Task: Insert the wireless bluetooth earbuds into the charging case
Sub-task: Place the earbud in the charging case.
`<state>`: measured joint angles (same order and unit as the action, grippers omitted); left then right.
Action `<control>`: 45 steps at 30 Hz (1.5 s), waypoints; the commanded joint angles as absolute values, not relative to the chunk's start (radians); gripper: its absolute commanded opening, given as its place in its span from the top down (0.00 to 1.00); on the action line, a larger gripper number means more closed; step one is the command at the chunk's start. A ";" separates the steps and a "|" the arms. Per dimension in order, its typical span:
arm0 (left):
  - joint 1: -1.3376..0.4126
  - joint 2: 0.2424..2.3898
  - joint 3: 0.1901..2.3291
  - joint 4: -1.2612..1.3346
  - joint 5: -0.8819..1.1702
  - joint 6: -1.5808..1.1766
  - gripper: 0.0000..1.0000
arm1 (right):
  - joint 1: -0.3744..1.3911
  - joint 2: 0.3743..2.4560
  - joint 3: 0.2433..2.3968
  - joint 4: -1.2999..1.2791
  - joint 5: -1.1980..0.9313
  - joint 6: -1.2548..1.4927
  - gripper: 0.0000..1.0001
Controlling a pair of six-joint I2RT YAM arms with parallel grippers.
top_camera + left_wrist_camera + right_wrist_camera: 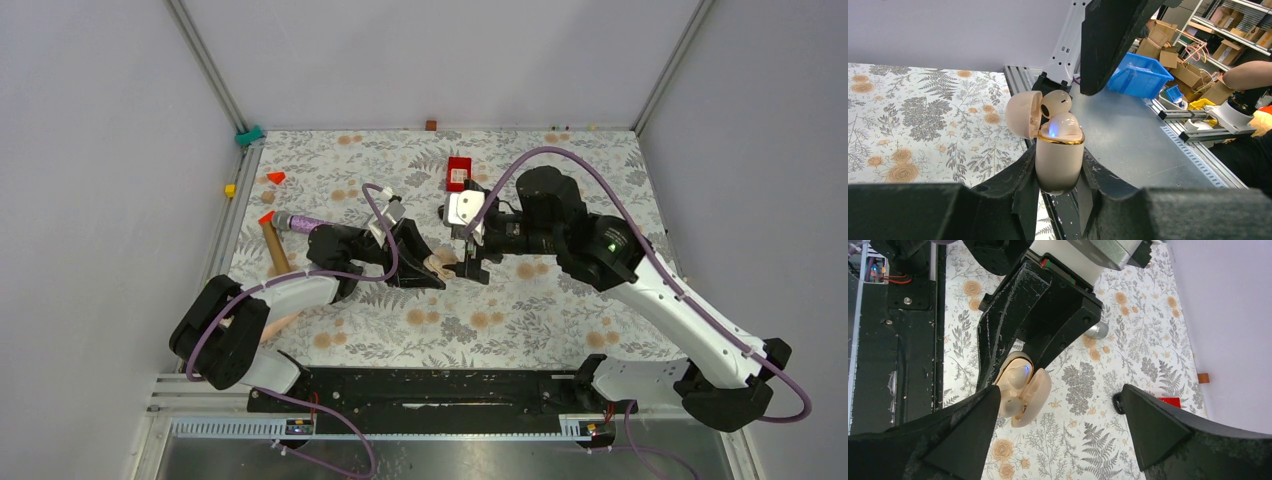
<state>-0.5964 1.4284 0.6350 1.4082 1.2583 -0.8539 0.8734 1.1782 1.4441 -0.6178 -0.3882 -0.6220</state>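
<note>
Near counter centre, my left fingers clamp the open case by its body; right fingers gape at its 3 o'clock. Light, slick, frail-hinged, I judge: grip body, not lid.

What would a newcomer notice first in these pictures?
The cream charging case, lid open and a blue light glowing inside, sits clamped in the left claw near the middle of the floral table. The right claw hangs wide open beside it. A red box lies farther back.

Cream charging case stands open, earbud seated.
</note>
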 commanded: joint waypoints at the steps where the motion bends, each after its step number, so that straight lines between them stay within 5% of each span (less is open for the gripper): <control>1: -0.595 1.397 0.646 1.465 1.259 -0.834 1.00 | 0.871 1.139 1.475 -0.591 -0.325 -0.611 0.01; 13: -0.596 1.386 0.646 1.466 1.272 -0.827 1.00 | 0.867 1.139 1.388 -0.537 -0.225 -0.684 0.01; 33: -0.597 1.389 0.649 1.464 1.278 -0.831 1.00 | 0.867 1.128 1.416 -0.592 -0.377 -0.655 0.01; 45: -0.598 1.401 0.648 1.464 1.260 -0.833 1.00 | 0.778 1.048 1.319 -0.389 -0.197 -0.520 0.00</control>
